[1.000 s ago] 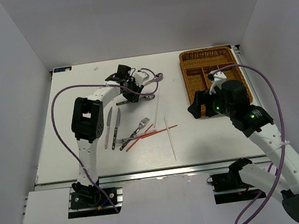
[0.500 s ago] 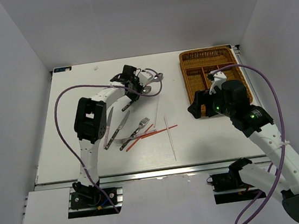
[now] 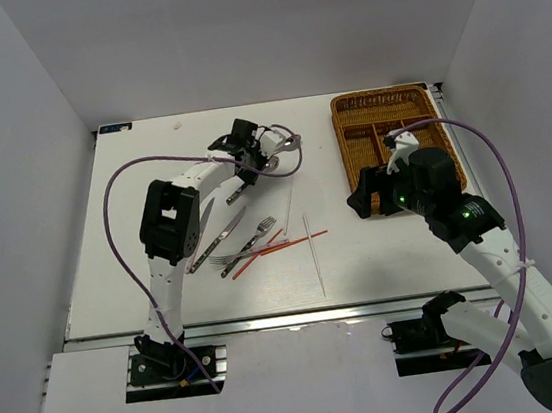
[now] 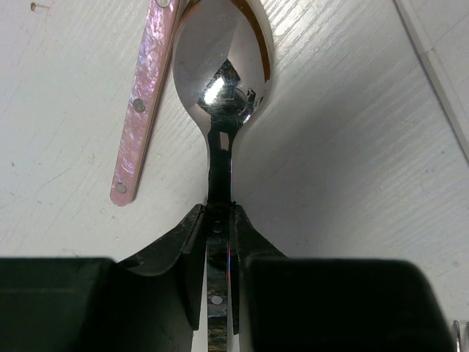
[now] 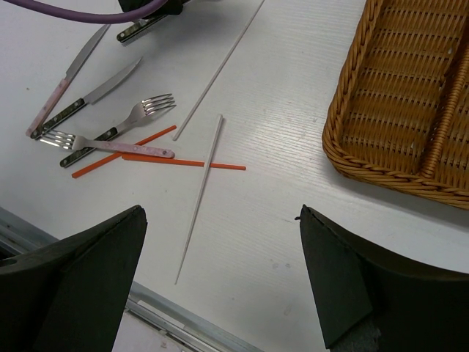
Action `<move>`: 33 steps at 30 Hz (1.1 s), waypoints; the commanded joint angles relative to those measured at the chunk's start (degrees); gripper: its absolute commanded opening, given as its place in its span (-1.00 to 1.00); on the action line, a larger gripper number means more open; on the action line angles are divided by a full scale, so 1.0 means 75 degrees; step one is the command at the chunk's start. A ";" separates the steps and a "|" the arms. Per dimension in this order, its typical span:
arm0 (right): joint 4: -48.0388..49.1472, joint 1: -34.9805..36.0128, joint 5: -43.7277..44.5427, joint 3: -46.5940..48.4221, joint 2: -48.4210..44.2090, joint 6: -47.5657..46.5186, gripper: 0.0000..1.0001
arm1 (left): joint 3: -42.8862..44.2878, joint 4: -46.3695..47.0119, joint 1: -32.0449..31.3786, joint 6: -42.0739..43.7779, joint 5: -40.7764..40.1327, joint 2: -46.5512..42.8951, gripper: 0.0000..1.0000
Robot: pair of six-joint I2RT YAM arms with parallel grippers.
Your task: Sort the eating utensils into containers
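Observation:
My left gripper is shut on the dark handle of a silver spoon, whose bowl points away from me, close over the table. A pink handle lies just left of the bowl. In the top view this gripper is at the far middle. Two knives, two forks, red chopsticks and white chopsticks lie near the centre. My right gripper is open and empty above the table, left of the wicker tray. The tray is at the far right.
The left arm's purple cable loops over the left half of the table. The table's near metal edge is nearer to me than the right gripper. White walls stand round the table.
My left gripper has closed on the spoon. One knife has swung from upright to a diagonal. The right arm has not moved.

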 commanded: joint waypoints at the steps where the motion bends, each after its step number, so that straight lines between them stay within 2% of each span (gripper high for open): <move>1: 0.0294 0.0021 0.0185 0.0021 -0.0147 0.0069 0.79 | 0.0497 -0.0212 -0.0152 -0.0250 0.0006 -0.0577 -1.00; 7: 0.0306 0.0021 0.0712 0.0162 -0.0324 0.0374 0.79 | 0.0556 -0.0025 -0.0187 -0.1046 0.0498 -0.1409 -1.00; 13: 0.0282 0.0021 0.1368 0.0209 -0.0592 0.0819 0.79 | 0.0919 0.0186 -0.0362 -0.2546 0.1189 -0.1785 -1.00; 16: 0.0189 0.0009 0.1731 0.0349 -0.0850 0.1029 0.79 | 0.0978 0.0898 -0.0608 -0.3891 0.1319 -0.1832 -1.00; 19: -0.0010 0.0021 0.2047 0.0618 -0.1061 0.1194 0.78 | 0.0662 0.2339 -0.1040 -0.6323 0.1494 -0.1797 -1.00; 20: -0.0080 0.0009 0.2095 0.0700 -0.1062 0.1229 0.79 | 0.0662 0.2598 -0.1158 -0.6739 0.1518 -0.1727 -1.00; 23: -0.0291 0.0021 0.2188 0.1005 -0.1237 0.1265 0.79 | 0.0685 0.3594 -0.1616 -0.8317 0.1284 -0.1329 -1.00; 26: -0.0561 0.0021 0.2306 0.1240 -0.1413 0.1265 0.79 | 0.0708 0.4485 -0.2118 -0.9235 0.0664 -0.0930 -1.00; 33: -0.0924 0.0021 0.2552 0.1369 -0.1706 0.1171 0.79 | 0.1611 0.4908 -0.2777 -1.0023 -0.0906 0.0159 -1.00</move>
